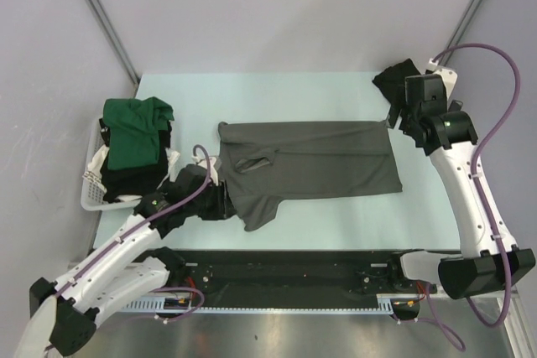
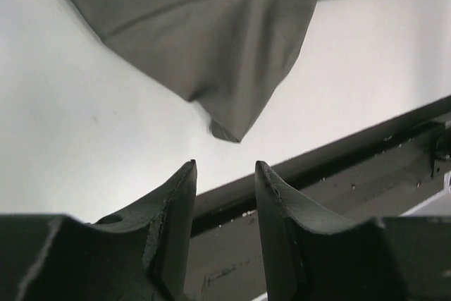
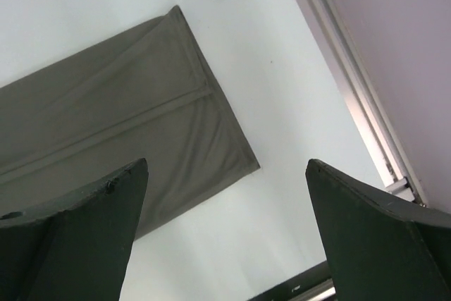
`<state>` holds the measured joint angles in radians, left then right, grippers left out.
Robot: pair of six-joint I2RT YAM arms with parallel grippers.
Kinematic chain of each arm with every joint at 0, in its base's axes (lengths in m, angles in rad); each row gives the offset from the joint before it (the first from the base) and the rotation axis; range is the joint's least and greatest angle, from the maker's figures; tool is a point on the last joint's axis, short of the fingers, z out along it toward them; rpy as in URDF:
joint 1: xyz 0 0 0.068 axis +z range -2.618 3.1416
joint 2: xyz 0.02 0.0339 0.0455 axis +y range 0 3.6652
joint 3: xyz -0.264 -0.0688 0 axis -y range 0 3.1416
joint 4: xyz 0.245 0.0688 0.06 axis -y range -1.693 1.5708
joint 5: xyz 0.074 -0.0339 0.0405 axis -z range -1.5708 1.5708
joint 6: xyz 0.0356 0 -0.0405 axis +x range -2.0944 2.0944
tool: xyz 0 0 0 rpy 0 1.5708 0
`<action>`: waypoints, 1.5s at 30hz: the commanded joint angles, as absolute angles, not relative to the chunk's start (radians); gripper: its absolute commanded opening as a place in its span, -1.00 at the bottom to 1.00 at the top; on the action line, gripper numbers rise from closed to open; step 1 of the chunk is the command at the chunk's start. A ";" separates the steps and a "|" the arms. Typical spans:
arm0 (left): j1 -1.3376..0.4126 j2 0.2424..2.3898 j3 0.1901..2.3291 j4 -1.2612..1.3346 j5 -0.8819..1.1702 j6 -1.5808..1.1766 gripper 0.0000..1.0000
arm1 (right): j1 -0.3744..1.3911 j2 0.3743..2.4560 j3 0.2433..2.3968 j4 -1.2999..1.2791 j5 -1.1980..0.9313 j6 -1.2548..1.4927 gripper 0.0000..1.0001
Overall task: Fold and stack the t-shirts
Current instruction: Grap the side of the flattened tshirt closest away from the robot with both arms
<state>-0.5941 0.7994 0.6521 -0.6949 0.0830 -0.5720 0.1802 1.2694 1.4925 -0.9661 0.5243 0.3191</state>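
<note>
One dark charcoal grey cloth t-shirt [image 1: 310,161] lay mid-frame on the pale surface [image 1: 294,94], seemingly half folded. The dark green t-shirt [image 1: 134,127] sat bunched in the white slatted basket [image 1: 91,186] at left. The left tool [image 2: 225,167] stood narrowly parted and the right tool [image 3: 227,163] wide, both empty. Nothing was stacked.

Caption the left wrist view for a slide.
Left gripper, open and empty, just short of the grey t-shirt on the table.

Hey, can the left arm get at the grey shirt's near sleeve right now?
Probably yes: the left gripper is open and empty, and the sleeve of the grey shirt lies just ahead on the table, nothing between.
</note>
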 commanded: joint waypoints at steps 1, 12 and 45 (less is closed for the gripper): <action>-0.659 0.804 0.589 -0.652 0.088 -0.689 -0.13 | 0.183 1.230 1.502 -1.043 0.459 0.376 1.00; -0.890 1.028 0.558 -0.485 -0.040 -0.810 -0.15 | 0.184 1.141 1.516 -1.095 0.442 0.365 1.00; -0.939 1.269 0.584 -0.364 -0.179 -0.739 -0.16 | 0.184 1.164 1.592 -1.144 0.460 0.310 1.00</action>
<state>-0.9321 1.2469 0.5579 -0.4099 -0.1658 -0.7601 0.1814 1.1576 1.5417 -1.1461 0.4435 0.3283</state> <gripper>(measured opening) 0.428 0.994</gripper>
